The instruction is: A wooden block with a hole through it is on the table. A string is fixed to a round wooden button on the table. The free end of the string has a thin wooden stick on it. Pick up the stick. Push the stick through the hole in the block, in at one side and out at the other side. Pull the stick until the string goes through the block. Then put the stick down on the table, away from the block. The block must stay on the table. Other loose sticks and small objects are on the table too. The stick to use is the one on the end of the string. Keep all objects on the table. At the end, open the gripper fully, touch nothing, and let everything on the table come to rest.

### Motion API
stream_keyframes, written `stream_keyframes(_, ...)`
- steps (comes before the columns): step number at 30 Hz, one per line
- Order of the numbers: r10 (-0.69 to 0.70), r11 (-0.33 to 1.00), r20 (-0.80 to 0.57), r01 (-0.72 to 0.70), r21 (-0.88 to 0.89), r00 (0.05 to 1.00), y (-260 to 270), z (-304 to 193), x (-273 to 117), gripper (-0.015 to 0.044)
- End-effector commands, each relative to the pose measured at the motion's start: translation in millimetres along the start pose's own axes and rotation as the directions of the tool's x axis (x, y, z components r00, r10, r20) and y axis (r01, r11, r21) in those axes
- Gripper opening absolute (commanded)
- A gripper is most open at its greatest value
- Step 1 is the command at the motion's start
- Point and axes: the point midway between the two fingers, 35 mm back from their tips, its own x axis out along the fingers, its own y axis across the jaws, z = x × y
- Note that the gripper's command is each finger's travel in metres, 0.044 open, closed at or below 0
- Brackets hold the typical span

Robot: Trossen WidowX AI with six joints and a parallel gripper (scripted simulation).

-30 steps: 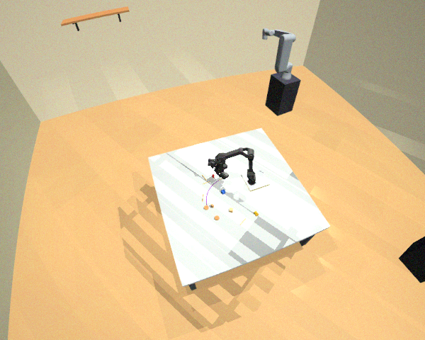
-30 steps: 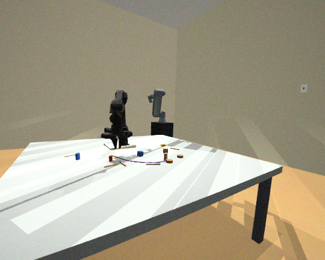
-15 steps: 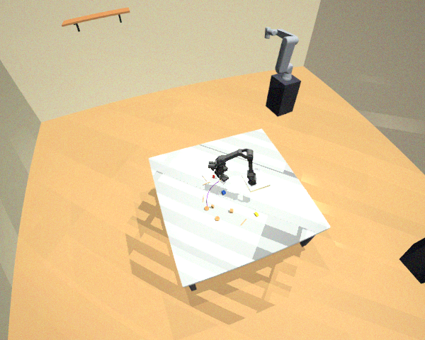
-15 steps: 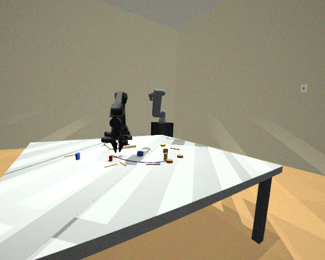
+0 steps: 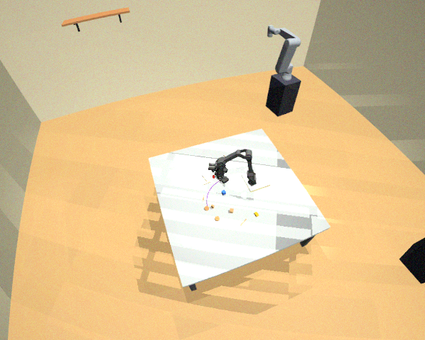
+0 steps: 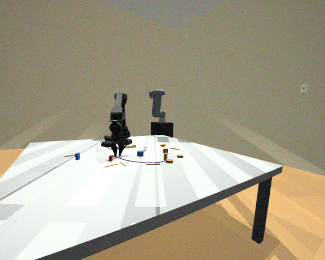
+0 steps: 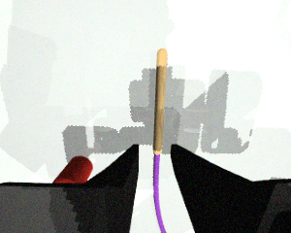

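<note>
The pincer (image 6: 118, 155) (image 7: 154, 149) is partly open and grasping nothing, its tips either side of the purple string (image 6: 140, 162) (image 7: 156, 182) near the stick (image 7: 160, 104). That stick lies on the desk (image 5: 238, 252) (image 6: 81, 223), pointing away from the tips, with a red cylinder (image 5: 213, 176) (image 6: 110, 158) (image 7: 76, 170) near one finger.

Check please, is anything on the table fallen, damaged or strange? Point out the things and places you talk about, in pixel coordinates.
Nothing looks damaged or clearly odd. The red cylinder (image 5: 213, 176) (image 6: 110, 158) (image 7: 77, 169) stands very near the gripper (image 5: 220, 180) (image 6: 117, 156) (image 7: 155, 146), but the pictures don't show whether they touch.
</note>
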Motion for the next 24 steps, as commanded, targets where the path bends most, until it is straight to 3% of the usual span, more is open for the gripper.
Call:
stream_keyframes(1, -0.013, 1.000, 0.007, 0.013, -0.004, 1.000, -2.5, 1.6, 8.7, 0.0120)
stream_keyframes(11, -0.013, 1.000, 0.007, 0.013, -0.004, 1.000, -2.6, 1.6, 9.0, 0.0120)
stream_keyframes(16, -0.007, 1.000, 0.007, 0.007, 0.001, 1.000, -1.8, 1.7, 7.2, 0.0000)
stream_keyframes(24, -0.007, 1.000, 0.007, 0.007, 0.001, 1.000, -1.8, 1.7, 7.0, 0.0000)
